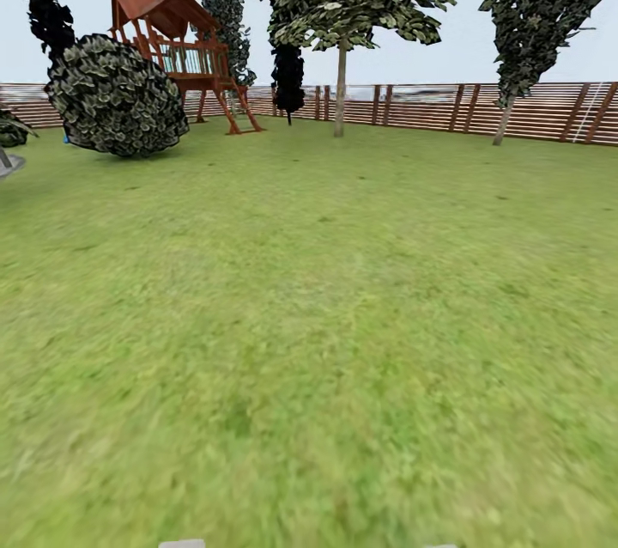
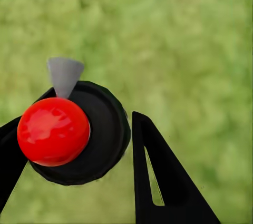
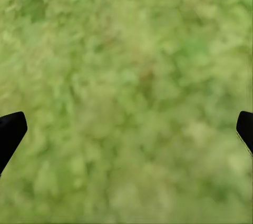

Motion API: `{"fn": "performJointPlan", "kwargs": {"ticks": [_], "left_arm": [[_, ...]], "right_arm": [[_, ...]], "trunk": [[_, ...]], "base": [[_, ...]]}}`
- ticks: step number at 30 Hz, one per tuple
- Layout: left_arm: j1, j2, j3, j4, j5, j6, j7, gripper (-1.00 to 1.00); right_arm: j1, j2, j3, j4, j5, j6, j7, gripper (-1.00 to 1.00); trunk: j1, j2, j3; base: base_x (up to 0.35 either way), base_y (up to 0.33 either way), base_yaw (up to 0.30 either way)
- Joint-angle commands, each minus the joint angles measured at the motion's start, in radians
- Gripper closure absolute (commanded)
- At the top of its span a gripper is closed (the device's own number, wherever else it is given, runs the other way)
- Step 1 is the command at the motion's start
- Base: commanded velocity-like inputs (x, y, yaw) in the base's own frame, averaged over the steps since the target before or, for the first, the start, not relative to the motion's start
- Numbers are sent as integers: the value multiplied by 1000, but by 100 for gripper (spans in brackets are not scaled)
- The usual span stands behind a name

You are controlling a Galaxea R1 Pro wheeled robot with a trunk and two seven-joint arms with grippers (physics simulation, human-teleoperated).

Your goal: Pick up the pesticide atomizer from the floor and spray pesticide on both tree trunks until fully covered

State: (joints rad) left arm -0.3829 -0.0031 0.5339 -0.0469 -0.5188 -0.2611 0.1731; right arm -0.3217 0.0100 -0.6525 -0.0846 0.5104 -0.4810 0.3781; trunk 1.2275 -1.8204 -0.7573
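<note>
In the left wrist view, my left gripper is shut on the pesticide atomizer, seen from above. It shows a round black top, a glossy red knob and a small grey cone nozzle, held over blurred grass. My right gripper hangs open over bare lawn, with only its two dark fingertips at the picture's edges. The garden lawn stretches ahead to the slatted wooden fence. The two trees with their thick trunks are out of view, and no pesticide cloud shows.
A red wooden playhouse stands at the far left, behind a big round bush. Thin-trunked trees and a leaning one line the fence. Between me and them lies open grass.
</note>
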Motion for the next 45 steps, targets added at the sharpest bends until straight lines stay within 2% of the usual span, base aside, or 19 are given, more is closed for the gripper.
{"fn": "performJointPlan", "kwargs": {"ticks": [1,45], "left_arm": [[-1,-1,6,1,-11,-3,5,100],[-1,0,6,4,-9,-3,4,100]], "right_arm": [[0,1,-9,-1,5,-1,5,-100],[0,0,-9,-1,5,-1,5,-100]], "trunk": [[1,0,-1],[1,0,-1]], "base": [[339,0,0],[339,0,0]]}}
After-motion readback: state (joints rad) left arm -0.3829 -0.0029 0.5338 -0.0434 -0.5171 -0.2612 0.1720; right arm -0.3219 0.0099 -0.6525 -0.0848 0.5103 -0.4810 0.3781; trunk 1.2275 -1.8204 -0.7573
